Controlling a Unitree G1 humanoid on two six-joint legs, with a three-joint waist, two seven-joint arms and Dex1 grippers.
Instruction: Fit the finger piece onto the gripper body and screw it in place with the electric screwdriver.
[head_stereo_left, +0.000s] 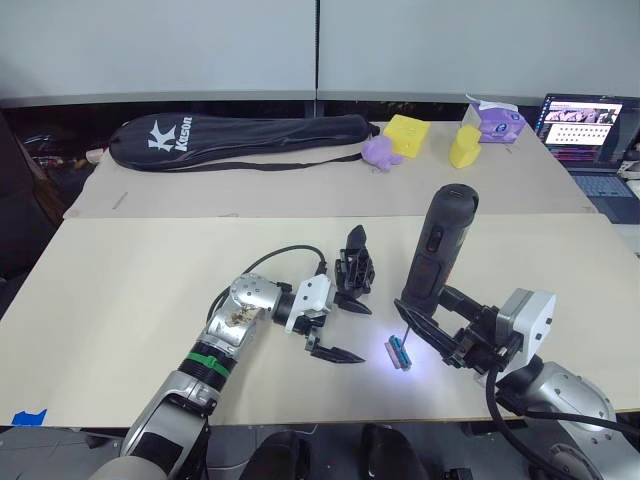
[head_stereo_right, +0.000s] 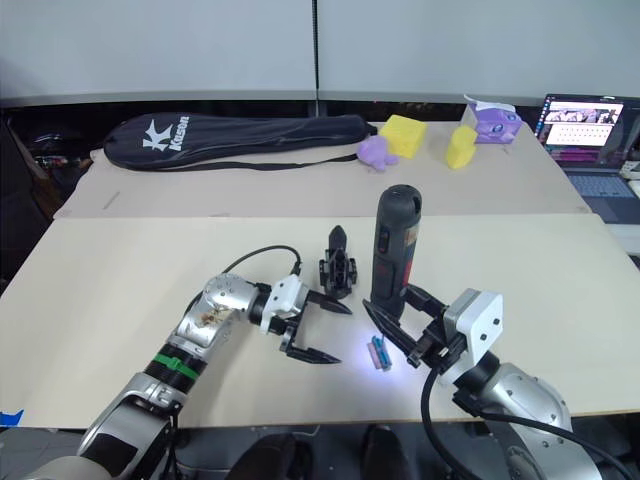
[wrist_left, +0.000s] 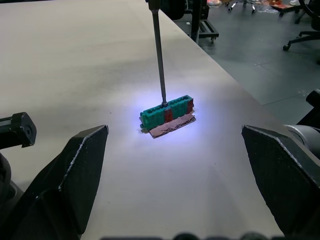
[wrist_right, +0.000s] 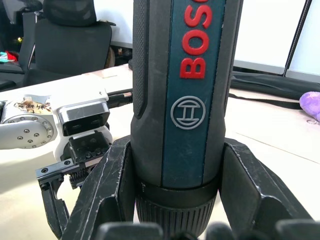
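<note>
While the electric screwdriver stands upright in the right gripper, the fastening looks barely begun.

With the gripper body as landmark: it sits on the pale, matte table, a blocky black mechanism with one pointed finger rising from it. I cannot make out a loose finger piece, so whether it is already fitted is unclear. Just to the right of the body, the right gripper's black fingers clamp the screwdriver's thick, dark, smooth barrel with red lettering; its thin metal bit touches a small green-and-brown ribbed piece lying nearer the robot, lit by a bluish glow. Just in front of the body, the left gripper is spread wide and holds nothing. Far behind lies a long black racket bag.
</note>
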